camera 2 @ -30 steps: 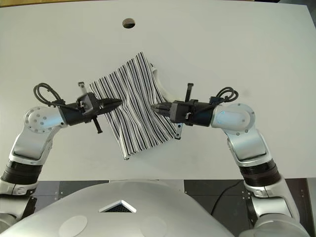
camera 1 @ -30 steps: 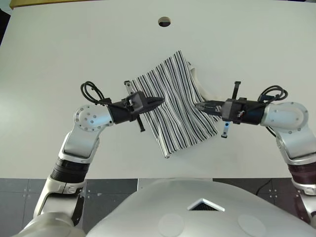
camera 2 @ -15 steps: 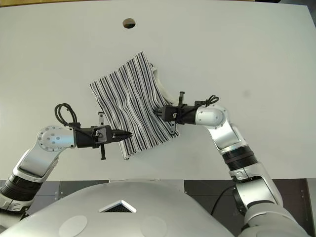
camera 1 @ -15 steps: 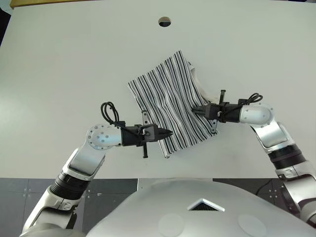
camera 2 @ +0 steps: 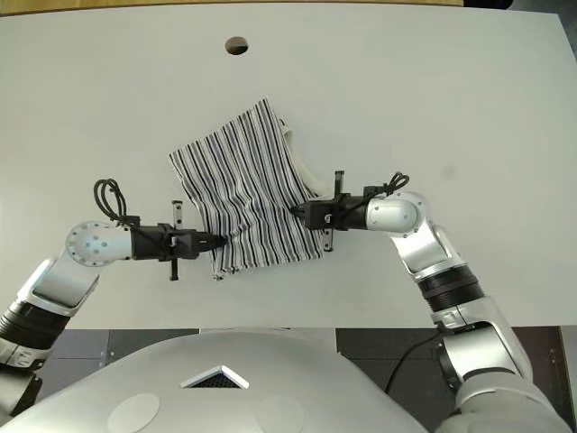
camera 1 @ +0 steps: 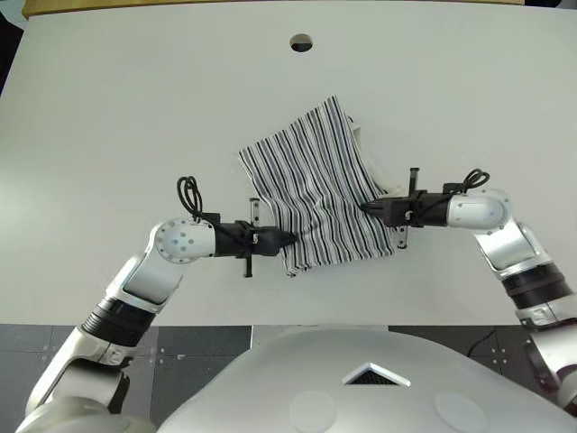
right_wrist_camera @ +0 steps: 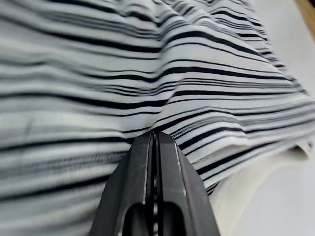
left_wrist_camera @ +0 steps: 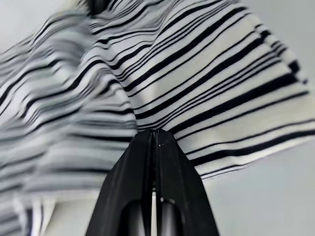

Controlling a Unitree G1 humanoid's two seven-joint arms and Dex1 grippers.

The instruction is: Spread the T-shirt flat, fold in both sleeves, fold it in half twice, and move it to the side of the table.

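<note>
The black-and-white striped T-shirt [camera 1: 318,191] lies folded into a tilted rectangle in the middle of the white table [camera 1: 126,135]. A bit of white cloth shows at its right edge. My left gripper [camera 1: 288,241] is shut, and its tip touches the shirt's near left corner [left_wrist_camera: 211,147]. My right gripper [camera 1: 364,207] is shut too, its tip resting against the shirt's right edge, low down. In both wrist views the closed fingers [right_wrist_camera: 153,157] point straight into rumpled striped fabric, and I see no cloth between them.
A round cable hole [camera 1: 300,42] sits in the table at the far middle. Bare tabletop stretches to the left and right of the shirt. The table's near edge [camera 1: 180,323] runs beneath my arms.
My left gripper moved down and toward me to the shirt's near left corner, and that corner shifted away from me. My right gripper moved down onto the shirt near its right edge.
</note>
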